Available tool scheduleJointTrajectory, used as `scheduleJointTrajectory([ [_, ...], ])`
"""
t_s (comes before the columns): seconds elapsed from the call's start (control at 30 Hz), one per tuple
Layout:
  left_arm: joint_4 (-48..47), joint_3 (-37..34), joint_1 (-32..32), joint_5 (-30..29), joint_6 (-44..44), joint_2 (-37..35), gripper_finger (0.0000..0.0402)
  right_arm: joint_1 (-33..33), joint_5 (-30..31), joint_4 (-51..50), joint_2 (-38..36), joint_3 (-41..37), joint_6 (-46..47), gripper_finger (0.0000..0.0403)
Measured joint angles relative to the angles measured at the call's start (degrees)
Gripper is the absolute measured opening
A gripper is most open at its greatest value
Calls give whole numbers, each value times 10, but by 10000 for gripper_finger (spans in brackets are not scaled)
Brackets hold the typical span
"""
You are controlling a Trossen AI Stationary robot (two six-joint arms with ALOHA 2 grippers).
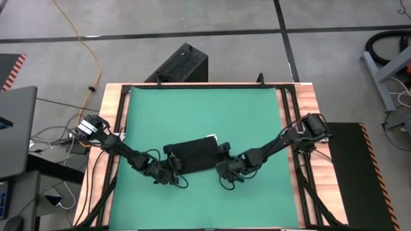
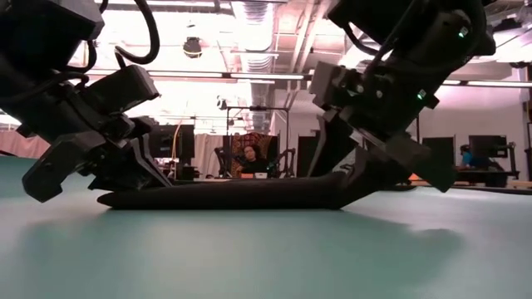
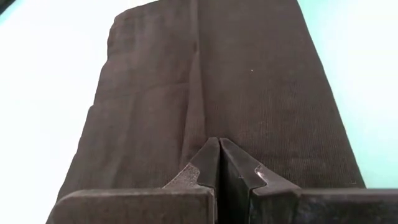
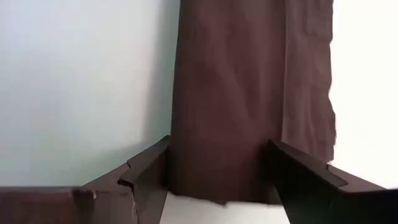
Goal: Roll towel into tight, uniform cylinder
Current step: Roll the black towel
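the towel (image 1: 194, 155) lies folded flat on the green mat (image 1: 199, 112) covering the desk. left pincer (image 1: 172, 168) is pressed together at its near-left edge; right pincer (image 1: 224, 160) spreads around its right end.

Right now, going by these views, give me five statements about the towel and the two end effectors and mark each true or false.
1. The towel lies flat on the green mat, not yet a cylinder. True.
2. The left end effector has its fingers pressed together at the towel's edge. True.
3. The right end effector is shut tight. False: its fingers are spread, with the towel's end between them.
4. The towel hangs off the mat's edge. False: it sits wholly on the mat.
5. In the high view, the end effectors are at opposite ends of the towel. True.
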Motion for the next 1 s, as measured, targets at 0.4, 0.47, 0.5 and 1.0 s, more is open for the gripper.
scheduleJointTrajectory([
  [0.4, 3, 0, 7, 6, 10, 0, 0, 0, 9, 32, 13, 0, 21, 246],
  [0.47, 3, 0, 7, 10, 10, 0, 0, 0, 12, 32, 14, 0, 33, 214],
  [0.5, 5, 0, 7, 10, 10, 0, 0, 0, 13, 32, 14, 0, 39, 193],
  [1.0, 54, 18, 7, 68, 13, 2, 0, 2, -28, -2, 8, 0, 97, 23],
])
